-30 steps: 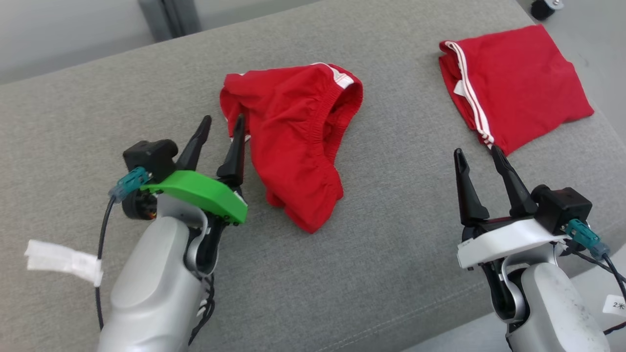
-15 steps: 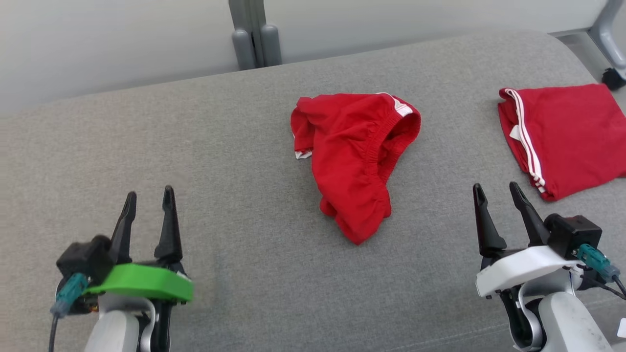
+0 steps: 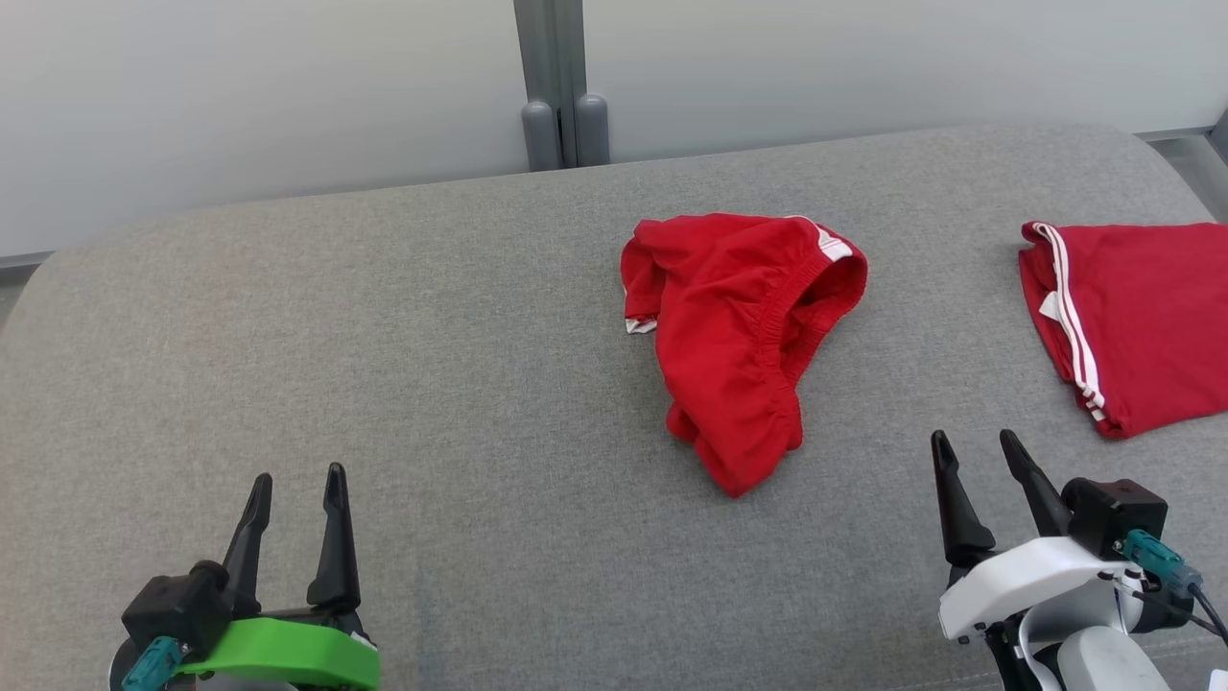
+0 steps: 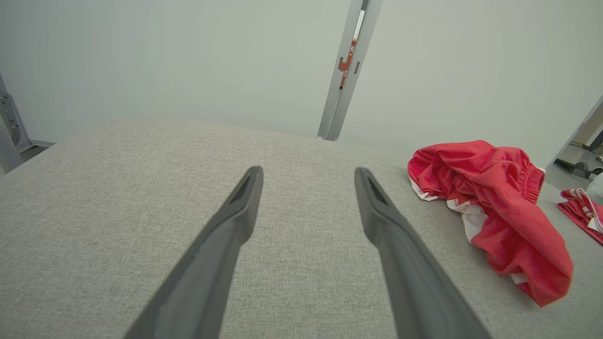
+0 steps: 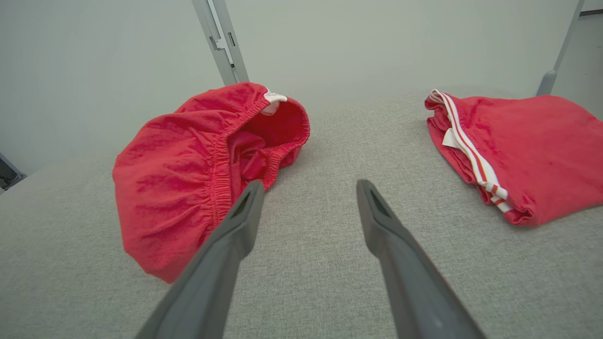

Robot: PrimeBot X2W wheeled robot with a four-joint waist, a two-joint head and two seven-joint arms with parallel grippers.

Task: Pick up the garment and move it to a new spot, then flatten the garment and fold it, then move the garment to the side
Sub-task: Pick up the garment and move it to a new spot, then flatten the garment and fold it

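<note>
While left pincer (image 3: 297, 472) gapes empty, right pincer (image 3: 973, 435) matches.

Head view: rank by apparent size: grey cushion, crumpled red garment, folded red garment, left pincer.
1. grey cushion
2. crumpled red garment and folded red garment: look alike, and the folded one is cropped by the frame
3. left pincer

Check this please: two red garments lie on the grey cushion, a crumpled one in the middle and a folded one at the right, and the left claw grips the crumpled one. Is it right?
Not quite. The left claw grips nothing: it is open over bare cushion, apart from the crumpled garment, as the head view shows. The folded garment does lie at the right.
</note>
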